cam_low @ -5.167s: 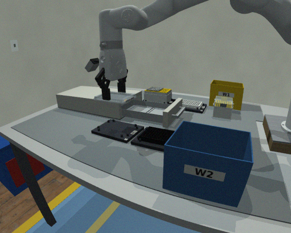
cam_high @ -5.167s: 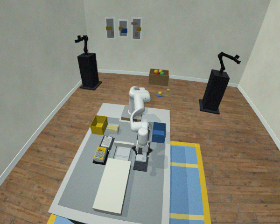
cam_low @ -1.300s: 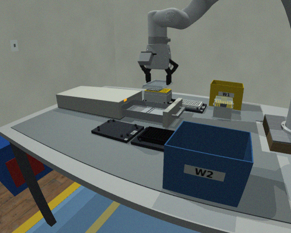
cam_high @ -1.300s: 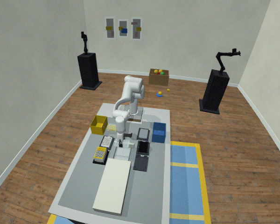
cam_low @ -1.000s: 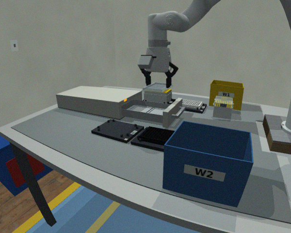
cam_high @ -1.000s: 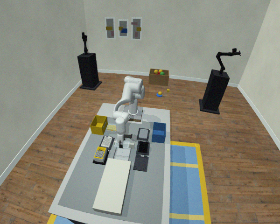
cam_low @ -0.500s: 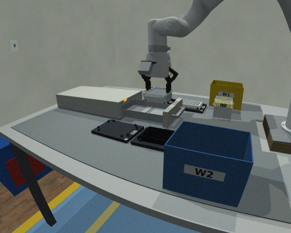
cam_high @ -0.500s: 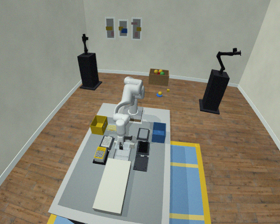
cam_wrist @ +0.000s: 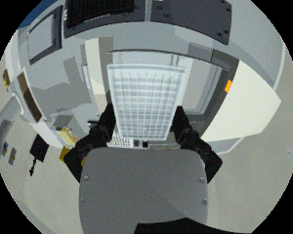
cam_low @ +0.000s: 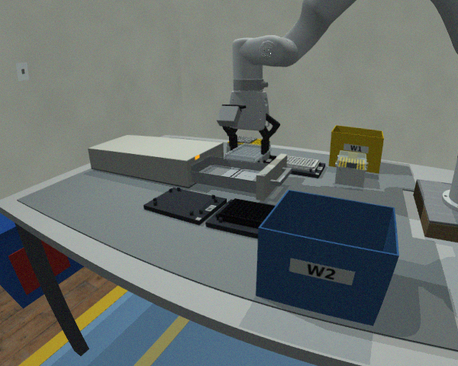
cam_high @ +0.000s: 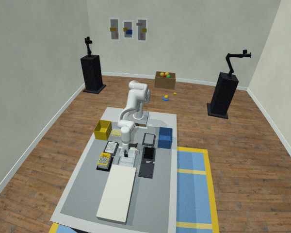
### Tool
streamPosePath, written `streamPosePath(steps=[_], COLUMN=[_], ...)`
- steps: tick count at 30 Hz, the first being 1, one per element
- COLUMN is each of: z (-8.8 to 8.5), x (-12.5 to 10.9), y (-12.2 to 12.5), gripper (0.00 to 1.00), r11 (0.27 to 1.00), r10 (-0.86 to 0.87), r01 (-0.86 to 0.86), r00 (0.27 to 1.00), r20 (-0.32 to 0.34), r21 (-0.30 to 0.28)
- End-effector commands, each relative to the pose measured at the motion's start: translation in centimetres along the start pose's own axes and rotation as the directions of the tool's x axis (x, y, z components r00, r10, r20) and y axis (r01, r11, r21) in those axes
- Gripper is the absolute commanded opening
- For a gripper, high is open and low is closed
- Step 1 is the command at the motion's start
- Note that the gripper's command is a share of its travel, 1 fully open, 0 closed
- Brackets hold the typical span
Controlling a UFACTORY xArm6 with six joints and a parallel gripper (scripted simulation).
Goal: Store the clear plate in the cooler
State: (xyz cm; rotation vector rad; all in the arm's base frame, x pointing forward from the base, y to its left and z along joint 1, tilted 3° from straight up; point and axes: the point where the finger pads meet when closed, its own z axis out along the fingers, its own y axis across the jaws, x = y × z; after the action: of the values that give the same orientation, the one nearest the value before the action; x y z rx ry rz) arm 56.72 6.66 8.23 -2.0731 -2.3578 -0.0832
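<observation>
Over the open drawer [cam_low: 237, 179] of cooler CD [cam_low: 142, 156], the hand [cam_low: 248, 146] holds the clear plate [cam_low: 243, 153], its two black fingers spread wide and clamped against the plate's opposite edges. The plate hangs level, wells up, no lid on it. In the exterior view it is still held above the drawer's side walls, over the place nearer the drawer's handle end; it is clear of the drawer floor. In the wrist view the gridded plate [cam_wrist: 146, 100] lies between the fingers with the pale drawer floor beneath it.

The drawer stands pulled out from the housing toward the arm's base, bar handle [cam_low: 283, 174] at its outer end. CD's lamp [cam_low: 197, 157] shows amber on the housing's front corner beside the drawer.

Relative to the drawer: a dark flat nest [cam_low: 185, 203] and a black well plate [cam_low: 243, 214] lie on the counter [cam_low: 114, 220] on its near side; blue bin W2 [cam_low: 327, 255] stands nearer the exterior camera; yellow bin W1 [cam_low: 356, 147] stands beyond the handle end, with a yellow tip box [cam_low: 352, 162] in front of it.
</observation>
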Motion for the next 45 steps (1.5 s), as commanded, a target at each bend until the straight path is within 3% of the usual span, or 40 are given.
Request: streamPosePath(steps=[1,34,45], z=[0.5,5.3,5.3], x=[0.0,0.0,0.0], y=[0.2,0.2,0.2], gripper=[0.00,0.00,0.00], r11=[1.000,1.000,1.000], r10=[0.000,0.000,0.000], r01=[0.000,0.000,0.000], r00=[1.000,1.000,1.000], r20=[0.000,0.000,0.000], r21=[-0.005,-0.005,-0.005])
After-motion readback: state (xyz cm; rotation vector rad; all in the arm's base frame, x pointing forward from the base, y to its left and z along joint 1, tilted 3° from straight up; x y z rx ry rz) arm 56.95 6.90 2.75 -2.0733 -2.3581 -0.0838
